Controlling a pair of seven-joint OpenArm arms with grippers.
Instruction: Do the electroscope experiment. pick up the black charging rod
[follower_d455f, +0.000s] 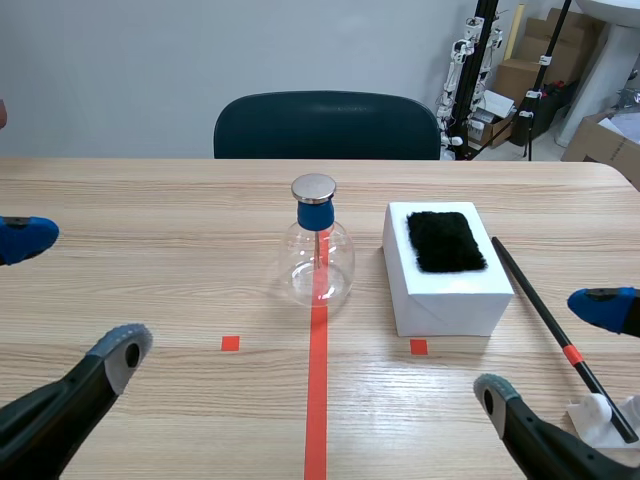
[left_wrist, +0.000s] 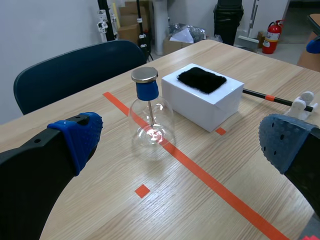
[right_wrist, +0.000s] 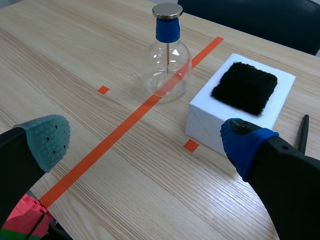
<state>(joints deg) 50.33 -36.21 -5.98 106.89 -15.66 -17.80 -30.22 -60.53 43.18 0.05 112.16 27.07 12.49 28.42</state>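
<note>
Hovering with left gripper (follower_d455f: 75, 295) and right gripper (follower_d455f: 550, 350) both fingers-apart, risking knocking the thin black orange-banded rod (follower_d455f: 545, 312), lying just beside the white rectangular box (follower_d455f: 445, 290), off its small white rest (follower_d455f: 598, 410) with an off-centre pinch.

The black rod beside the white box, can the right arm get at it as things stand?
Probably yes. The black rod lies uncovered on the table, beside the white box on the right arm's side, and the right gripper is open near it.
</note>
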